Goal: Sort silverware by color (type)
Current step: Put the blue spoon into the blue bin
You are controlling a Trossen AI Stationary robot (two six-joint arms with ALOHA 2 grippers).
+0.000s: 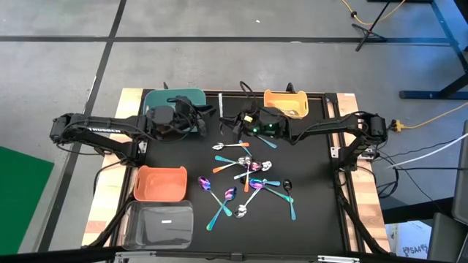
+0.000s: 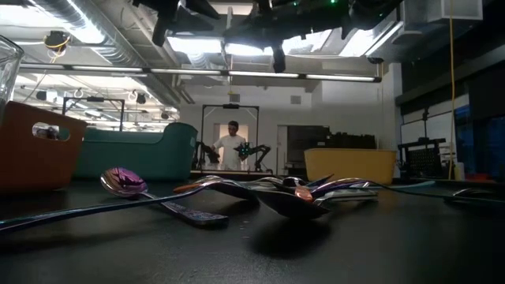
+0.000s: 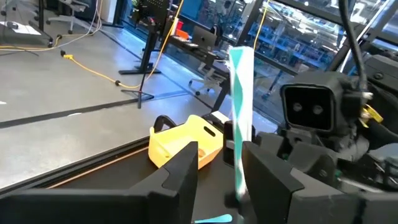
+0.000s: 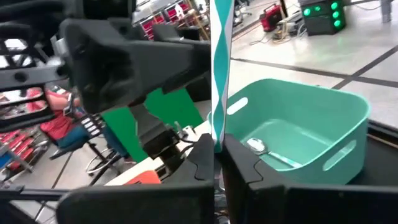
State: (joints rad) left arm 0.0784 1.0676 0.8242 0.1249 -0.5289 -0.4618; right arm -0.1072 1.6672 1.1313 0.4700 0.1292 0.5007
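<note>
Right end effector (image 4: 217, 152) clamped on upright teal spoon (image 4: 221, 74), left end effector (image 3: 221, 165) parted just short of it

Four cameras on one black table (image 1: 307, 219).
One looks straight down; one skims level at tabletop, close to the spoons (image 2: 237, 193); both wrist cameras face each other, the green bin (image 4: 298, 130) at 11 o'clock overhead.

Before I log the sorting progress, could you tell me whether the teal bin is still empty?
No: the right wrist view shows a silver spoon already lying on the floor of the teal bin.
</note>
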